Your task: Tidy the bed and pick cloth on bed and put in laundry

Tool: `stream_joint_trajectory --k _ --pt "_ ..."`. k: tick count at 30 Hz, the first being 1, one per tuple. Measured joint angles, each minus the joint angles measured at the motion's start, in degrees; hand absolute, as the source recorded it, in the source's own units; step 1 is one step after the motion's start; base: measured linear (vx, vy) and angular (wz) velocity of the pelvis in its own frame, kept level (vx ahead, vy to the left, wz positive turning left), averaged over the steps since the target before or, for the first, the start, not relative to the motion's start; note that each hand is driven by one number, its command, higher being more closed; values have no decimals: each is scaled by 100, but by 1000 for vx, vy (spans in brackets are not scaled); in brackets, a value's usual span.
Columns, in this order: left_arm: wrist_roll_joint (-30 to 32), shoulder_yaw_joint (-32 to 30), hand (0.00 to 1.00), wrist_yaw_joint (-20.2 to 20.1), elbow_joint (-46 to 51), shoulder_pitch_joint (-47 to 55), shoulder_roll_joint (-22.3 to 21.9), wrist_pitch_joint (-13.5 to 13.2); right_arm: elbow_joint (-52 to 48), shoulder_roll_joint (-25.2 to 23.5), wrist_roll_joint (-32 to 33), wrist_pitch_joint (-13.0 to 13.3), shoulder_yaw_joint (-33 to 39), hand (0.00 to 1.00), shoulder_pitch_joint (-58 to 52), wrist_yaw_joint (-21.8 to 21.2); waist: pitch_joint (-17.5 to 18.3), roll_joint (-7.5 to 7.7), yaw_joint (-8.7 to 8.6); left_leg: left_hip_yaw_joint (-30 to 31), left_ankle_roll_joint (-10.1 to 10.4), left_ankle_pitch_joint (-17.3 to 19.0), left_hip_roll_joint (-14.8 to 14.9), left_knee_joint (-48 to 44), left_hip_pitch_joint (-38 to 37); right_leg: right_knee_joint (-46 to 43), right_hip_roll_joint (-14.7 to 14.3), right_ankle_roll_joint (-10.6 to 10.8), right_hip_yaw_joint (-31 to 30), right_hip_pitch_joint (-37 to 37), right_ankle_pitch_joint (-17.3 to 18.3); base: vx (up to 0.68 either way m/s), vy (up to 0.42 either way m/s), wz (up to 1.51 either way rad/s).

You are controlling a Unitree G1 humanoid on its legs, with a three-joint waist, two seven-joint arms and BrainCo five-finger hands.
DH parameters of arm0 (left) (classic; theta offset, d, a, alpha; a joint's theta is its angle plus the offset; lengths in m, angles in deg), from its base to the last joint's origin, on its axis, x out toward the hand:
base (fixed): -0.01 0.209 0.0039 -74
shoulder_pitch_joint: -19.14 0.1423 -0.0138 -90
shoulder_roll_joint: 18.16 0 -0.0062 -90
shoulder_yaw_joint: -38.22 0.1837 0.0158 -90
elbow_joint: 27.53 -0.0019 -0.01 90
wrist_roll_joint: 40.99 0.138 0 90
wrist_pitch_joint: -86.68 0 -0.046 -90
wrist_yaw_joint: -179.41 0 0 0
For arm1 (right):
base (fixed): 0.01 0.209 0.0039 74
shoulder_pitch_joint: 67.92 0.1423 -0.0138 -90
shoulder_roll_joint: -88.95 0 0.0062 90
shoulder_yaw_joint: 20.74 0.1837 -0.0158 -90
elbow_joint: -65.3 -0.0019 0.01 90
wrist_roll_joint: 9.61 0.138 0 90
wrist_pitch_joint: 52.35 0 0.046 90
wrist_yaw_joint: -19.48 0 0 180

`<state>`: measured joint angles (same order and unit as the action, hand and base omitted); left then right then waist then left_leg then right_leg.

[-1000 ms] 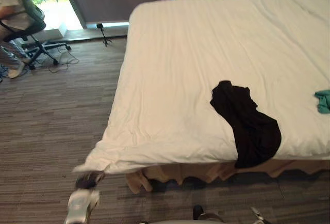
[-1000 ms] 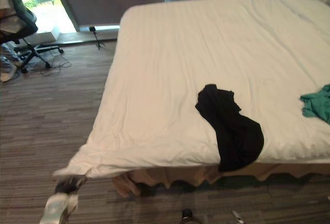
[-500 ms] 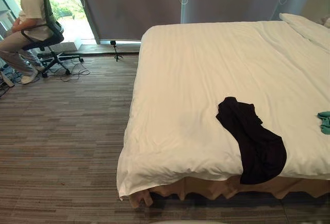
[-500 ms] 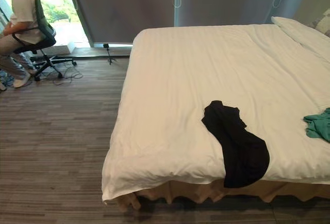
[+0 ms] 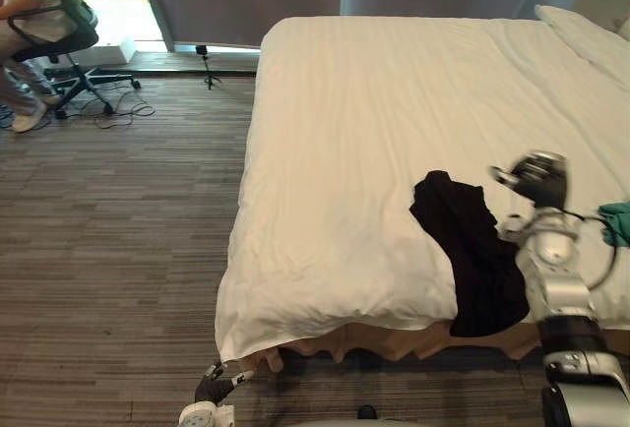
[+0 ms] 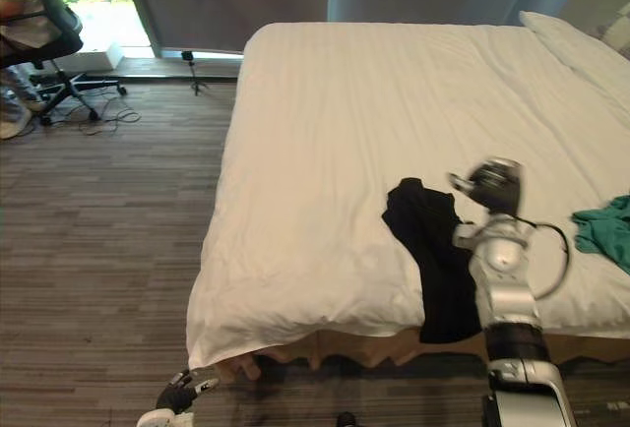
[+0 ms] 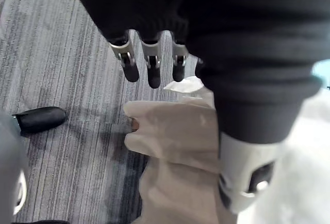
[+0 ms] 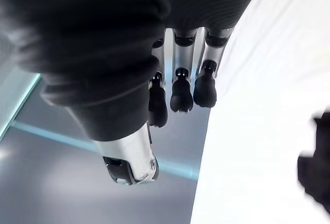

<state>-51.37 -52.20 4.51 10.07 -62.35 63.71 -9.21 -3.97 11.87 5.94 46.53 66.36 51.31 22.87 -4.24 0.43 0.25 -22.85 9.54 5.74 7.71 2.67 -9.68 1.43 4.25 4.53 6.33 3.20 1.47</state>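
A black cloth [image 5: 471,242] lies crumpled near the front of the white duvet [image 5: 374,122], and its lower end hangs over the bed's front edge. A teal cloth [image 6: 602,225] lies further right on the duvet. My right hand [image 5: 536,175] is raised above the duvet just right of the black cloth, not touching it. In its wrist view its fingers [image 8: 178,92] are relaxed and hold nothing. My left hand [image 5: 213,386] hangs low beside the bed's front left corner. Its fingers [image 7: 152,69] are straight over the beige bed skirt [image 7: 175,141] and empty.
A person sits in an office chair [image 5: 44,38] on wheels at the far left by the window. A small tripod [image 5: 205,63] stands on the striped floor near the bed's far corner. A pillow [image 5: 586,33] lies at the far right. Dark curtains hang behind.
My right arm has risen into view over the bed beside the black cloth. My left hand shows low at the bed corner again. The camera has shifted; the cloths lie as before.
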Motion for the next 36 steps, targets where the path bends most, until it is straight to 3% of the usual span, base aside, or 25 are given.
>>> stream_joint_trajectory --k 6,10,14,17,22,26,29,32,36 --pt "-3 35 0 104 -29 -186 -78 7 -224 -772 548 -160 -1155 100 842 -1030 -299 135 265 215 -65 -54 -25 -112 198 115 91 -51 280 36 -112 -14 -9 21" --pt "-116 23 0 248 -55 -783 -58 18 -194 -1655 675 -197 -2178 100 1559 -1322 -1085 180 506 482 -162 -139 -15 -318 694 131 139 -110 538 -219 -282 -88 -24 32" --pt "-176 21 0 362 -50 -995 -58 17 -110 -2197 712 -246 -2903 100 1857 -1603 -1748 148 721 651 -206 -221 -30 -415 1099 110 181 -151 621 -485 -376 -74 -3 27" --pt "-323 44 0 495 -36 -1211 -73 -28 37 -2437 706 -442 -3261 100 2020 -1756 -2123 -2 775 894 -250 -250 -76 -597 1461 12 262 -159 864 -667 -382 -45 22 34" --pt "-337 495 0 510 -36 -1455 -82 -137 561 -2437 677 -652 -3419 100 2236 -1615 -2311 -353 865 1073 -390 -391 -191 -623 2058 -233 401 -158 1049 -1242 -380 -37 40 24" --pt "-575 942 0 587 20 -1571 -124 -199 1288 -2386 642 -677 -3041 100 2312 -1451 -2454 -671 916 1261 -453 -438 -274 -777 2479 -323 500 -158 1237 -1515 -380 -41 28 26" --pt "-613 1138 0 555 125 -1585 -135 -214 1935 -2078 632 -669 -2868 100 2499 -1455 -2489 -879 972 1327 -509 -555 -347 -779 2775 -321 580 -158 1324 -1754 -380 -53 16 17" --pt "-616 1196 0 458 112 -1598 -132 -246 2480 -1917 334 -622 -2888 100 2540 -1490 -2511 -1036 1026 1342 -520 -605 -369 -780 2893 -323 604 -158 1350 -1866 -380 -58 0 3" --pt "-674 1518 0 335 113 -1598 -116 -492 3645 -1846 22 -538 -2877 100 2691 -1709 -2451 -1180 1151 1409 -549 -783 -453 -779 2974 -329 687 -151 1386 -1935 -375 -72 -13 5"
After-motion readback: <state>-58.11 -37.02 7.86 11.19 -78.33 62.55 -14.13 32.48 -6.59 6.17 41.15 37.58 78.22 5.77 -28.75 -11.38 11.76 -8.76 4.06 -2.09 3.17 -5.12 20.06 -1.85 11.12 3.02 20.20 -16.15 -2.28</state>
